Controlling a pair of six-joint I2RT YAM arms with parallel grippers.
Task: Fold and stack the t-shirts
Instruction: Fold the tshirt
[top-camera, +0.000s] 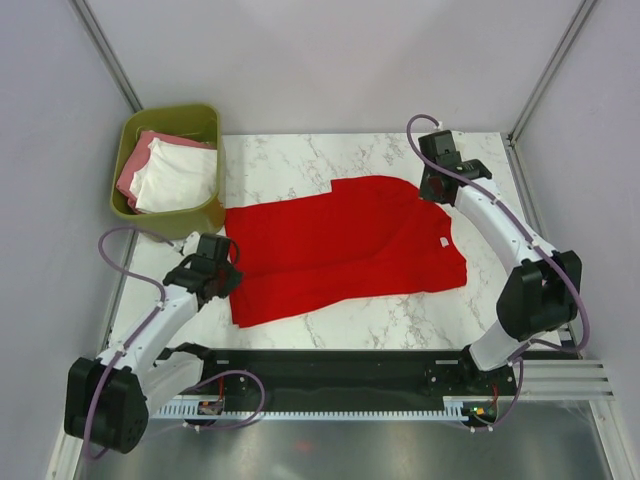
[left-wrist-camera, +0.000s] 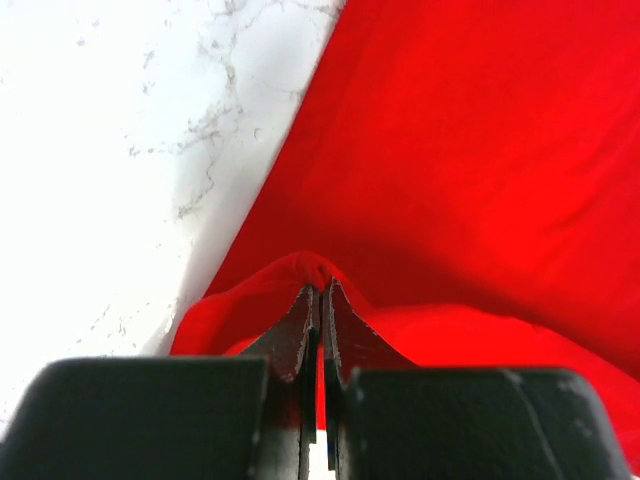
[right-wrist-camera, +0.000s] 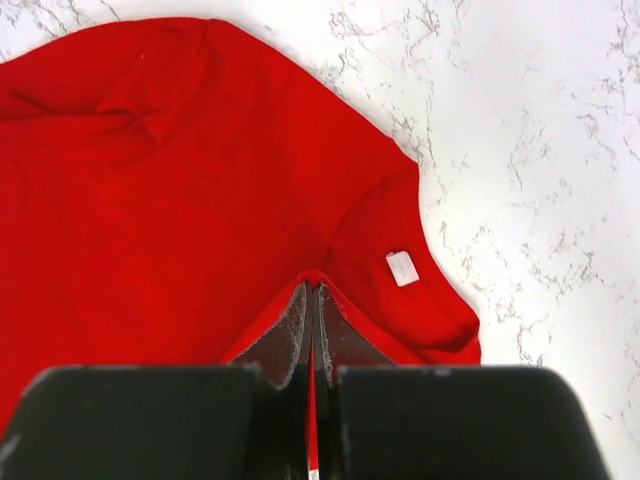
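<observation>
A red t-shirt (top-camera: 345, 250) lies spread on the marble table (top-camera: 400, 312), its small white neck label (top-camera: 443, 240) near the right edge. My left gripper (top-camera: 230, 272) is at the shirt's left edge. In the left wrist view it (left-wrist-camera: 320, 292) is shut on a raised pinch of the red t-shirt (left-wrist-camera: 480, 150). My right gripper (top-camera: 432, 192) is at the shirt's far right corner. In the right wrist view it (right-wrist-camera: 313, 284) is shut on a fold of the red t-shirt (right-wrist-camera: 150, 200) beside the label (right-wrist-camera: 402, 268). A white t-shirt (top-camera: 178, 175) and a pink t-shirt (top-camera: 135, 160) lie heaped in the bin.
An olive-green bin (top-camera: 170, 215) stands at the table's far left corner, just beyond the left arm. Grey walls with metal posts close in the back and both sides. A black rail with the arm bases runs along the near edge.
</observation>
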